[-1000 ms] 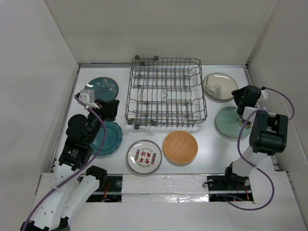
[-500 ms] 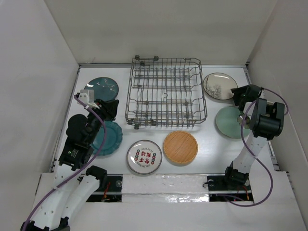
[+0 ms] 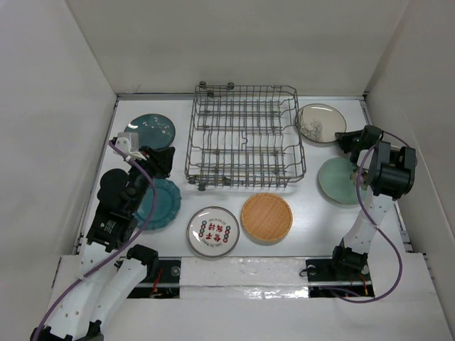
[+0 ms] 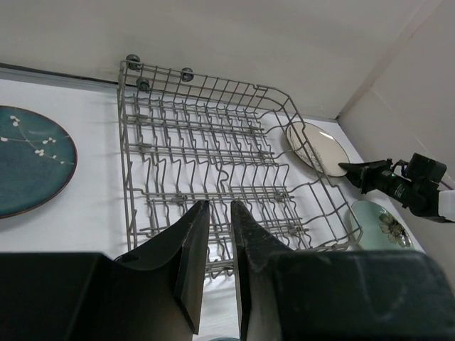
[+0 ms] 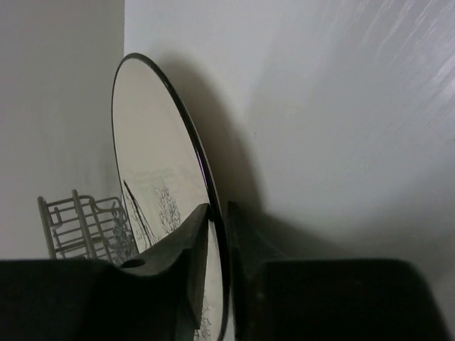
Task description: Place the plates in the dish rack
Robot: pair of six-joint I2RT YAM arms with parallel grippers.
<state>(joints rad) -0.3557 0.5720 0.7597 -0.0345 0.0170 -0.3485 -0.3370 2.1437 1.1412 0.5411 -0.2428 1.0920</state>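
One beige-grey plate (image 5: 151, 160) sits rim-pinched in your right gripper (image 5: 217, 207); prob stiff, slick & breakable, so hold by rim. Your left gripper (image 4: 219, 206): bit apart, empty.

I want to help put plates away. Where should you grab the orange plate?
Probably by its rim. The orange plate lies flat on the table, so only the edge can be pinched. Come from the near side, because the dish rack stands close behind it.
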